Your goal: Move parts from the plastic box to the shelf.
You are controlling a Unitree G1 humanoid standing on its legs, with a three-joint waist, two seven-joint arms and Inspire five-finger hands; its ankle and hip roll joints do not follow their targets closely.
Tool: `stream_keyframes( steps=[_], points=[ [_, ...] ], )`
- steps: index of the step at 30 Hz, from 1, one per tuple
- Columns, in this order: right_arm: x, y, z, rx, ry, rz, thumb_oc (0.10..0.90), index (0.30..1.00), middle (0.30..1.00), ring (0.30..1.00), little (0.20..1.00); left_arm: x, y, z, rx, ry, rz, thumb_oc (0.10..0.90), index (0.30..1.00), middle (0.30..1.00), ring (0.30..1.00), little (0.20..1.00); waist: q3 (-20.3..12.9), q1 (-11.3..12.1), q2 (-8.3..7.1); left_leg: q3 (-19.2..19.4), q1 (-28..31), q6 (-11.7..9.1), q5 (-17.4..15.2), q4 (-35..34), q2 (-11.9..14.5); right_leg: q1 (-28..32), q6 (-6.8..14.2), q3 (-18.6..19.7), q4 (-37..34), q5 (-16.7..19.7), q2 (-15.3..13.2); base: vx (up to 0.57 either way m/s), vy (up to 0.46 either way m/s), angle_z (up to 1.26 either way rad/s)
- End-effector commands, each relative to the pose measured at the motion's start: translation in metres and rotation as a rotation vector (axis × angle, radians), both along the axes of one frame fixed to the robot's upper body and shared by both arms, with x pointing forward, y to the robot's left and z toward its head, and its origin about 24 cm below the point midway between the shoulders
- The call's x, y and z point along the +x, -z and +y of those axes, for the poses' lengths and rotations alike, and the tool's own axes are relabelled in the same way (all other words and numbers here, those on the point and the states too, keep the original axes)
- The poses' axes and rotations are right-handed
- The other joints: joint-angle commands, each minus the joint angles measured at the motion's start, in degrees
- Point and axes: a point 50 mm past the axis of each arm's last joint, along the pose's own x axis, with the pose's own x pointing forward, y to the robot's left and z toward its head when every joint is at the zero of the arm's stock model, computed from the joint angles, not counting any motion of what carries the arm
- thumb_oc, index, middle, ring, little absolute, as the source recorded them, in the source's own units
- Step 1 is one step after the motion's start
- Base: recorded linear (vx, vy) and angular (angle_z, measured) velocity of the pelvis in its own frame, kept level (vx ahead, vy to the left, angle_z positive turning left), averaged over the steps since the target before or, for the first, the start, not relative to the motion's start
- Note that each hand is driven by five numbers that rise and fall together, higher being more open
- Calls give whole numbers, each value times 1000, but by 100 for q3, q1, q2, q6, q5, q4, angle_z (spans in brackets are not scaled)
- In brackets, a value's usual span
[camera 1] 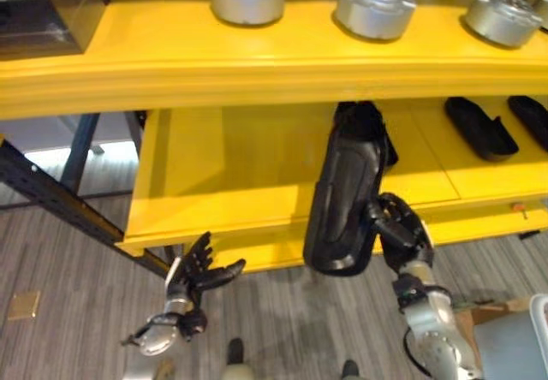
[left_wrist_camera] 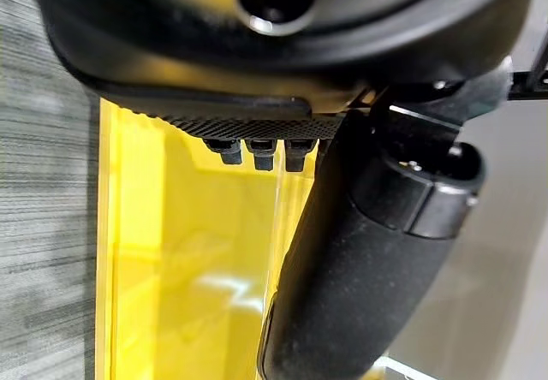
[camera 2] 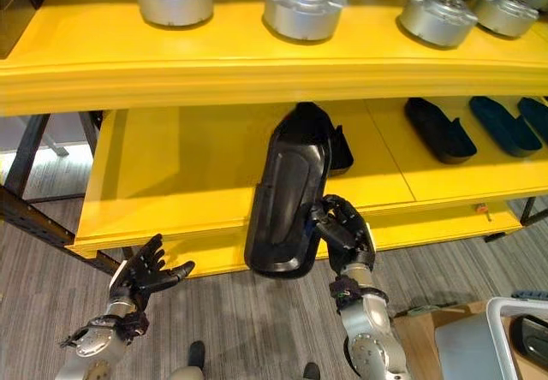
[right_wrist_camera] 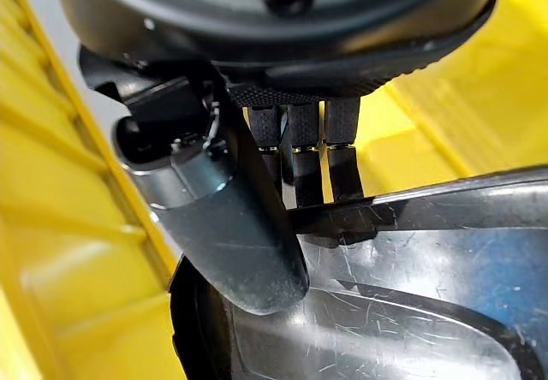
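A long black plastic part (camera 1: pixel 342 200) lies lengthwise over the front edge of the lower yellow shelf (camera 1: pixel 214 166). Its far end is in over the shelf and its near end juts out past the edge. My right hand (camera 1: pixel 401 230) grips the near end from the right. In the right wrist view the thumb (right_wrist_camera: pixel 231 226) lies on the glossy black part (right_wrist_camera: pixel 385 311) and the fingers (right_wrist_camera: pixel 295 153) curl over its rim. My left hand (camera 1: pixel 195 273) hangs open below the shelf's front left, holding nothing.
Two more black parts (camera 2: pixel 438 129) lie on the lower shelf to the right. Several round silver parts (camera 1: pixel 375 8) stand on the upper yellow shelf. A grey plastic box (camera 2: pixel 505 337) sits at the lower right. A dark frame rail (camera 1: pixel 51 196) runs at the left.
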Motion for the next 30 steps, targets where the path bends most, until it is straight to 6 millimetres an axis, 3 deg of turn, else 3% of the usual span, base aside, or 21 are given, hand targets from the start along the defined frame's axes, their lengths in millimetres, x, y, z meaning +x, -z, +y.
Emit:
stream_keyframes(
  steps=[1, 12, 19, 20, 22, 30],
  points=[
    [11, -67, -5, -81, -39, -335, 400, 300, 300, 300, 300, 15, -29, -11, -6, 42, -185, 900, 1000, 1000, 1000, 1000, -601, -162, 92, 238, -121, 377, 108, -55, 39, -53, 196, 33, 397, -593, 154, 55, 41, 0],
    [34, -75, 16, -113, -141, -329, 400, 300, 300, 300, 300, 11, -31, -8, -8, 39, -180, 900, 1000, 1000, 1000, 1000, -582, 160, -99, 146, -164, 435, 87, -110, -65, 31, 269, -123, 270, -471, 104, 32, 11, 7],
    [66, -93, 41, -144, -216, -337, 400, 300, 300, 300, 300, 14, -35, -8, -11, 57, -181, 900, 1000, 1000, 1000, 1000, -502, 509, -160, -15, -299, 442, 148, -138, -130, 67, 283, -335, 238, -483, 110, 8, -10, 12],
    [81, -102, 44, -166, -197, -327, 400, 300, 300, 300, 300, 14, -37, -11, -22, 75, -182, 900, 1000, 1000, 1000, 1000, -455, 633, -171, -84, -366, 447, 162, -120, -150, 72, 278, -409, 250, -495, 115, -4, -17, 18],
    [88, -106, 42, -174, -172, -319, 400, 300, 300, 300, 300, 15, -38, -12, -24, 81, -184, 900, 1000, 1000, 1000, 1000, -434, 671, -171, -99, -392, 446, 168, -108, -154, 72, 277, -443, 258, -499, 115, -10, -14, 19],
    [132, -156, 24, -182, 32, -336, 400, 300, 300, 300, 300, 20, -46, -10, -33, 92, -208, 900, 1000, 1000, 1000, 1000, -229, 864, -69, -249, -651, 444, 215, -29, -203, -29, 266, -578, 284, -511, 114, -34, -4, 12]
  ],
)
